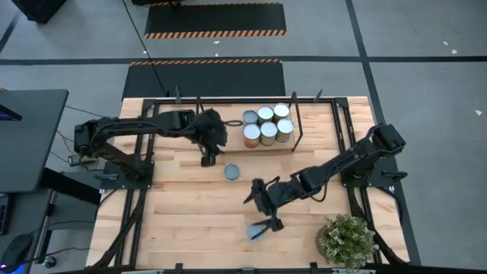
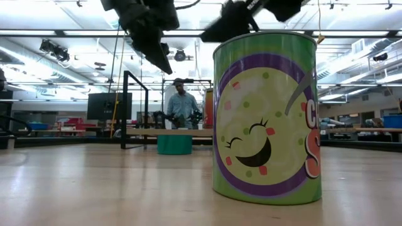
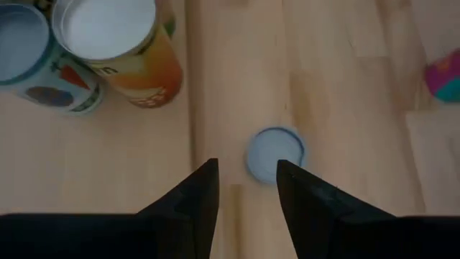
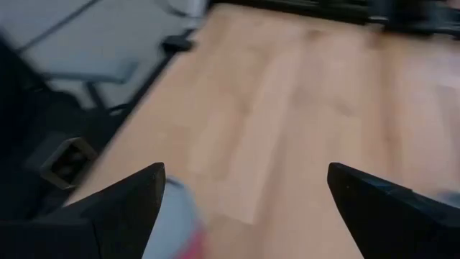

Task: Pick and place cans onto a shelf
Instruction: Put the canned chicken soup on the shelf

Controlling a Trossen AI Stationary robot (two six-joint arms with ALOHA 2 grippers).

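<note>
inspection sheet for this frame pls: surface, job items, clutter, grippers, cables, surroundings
Surface: light wood tabletop, bare over most of its area.
Job's things: six cans clustered upright on the shelf; one loose can standing mid-table; one green-label can near the front edge.
Clutter: potted plant at the front right corner.
Grippers: left gripper open, above the table near the loose can; right gripper open wide, over the front of the table near the green-label can.
Cables: black cable running across the floor to the table's back edge.
Surroundings: person standing beyond the table; grey floor with striped mats.
</note>
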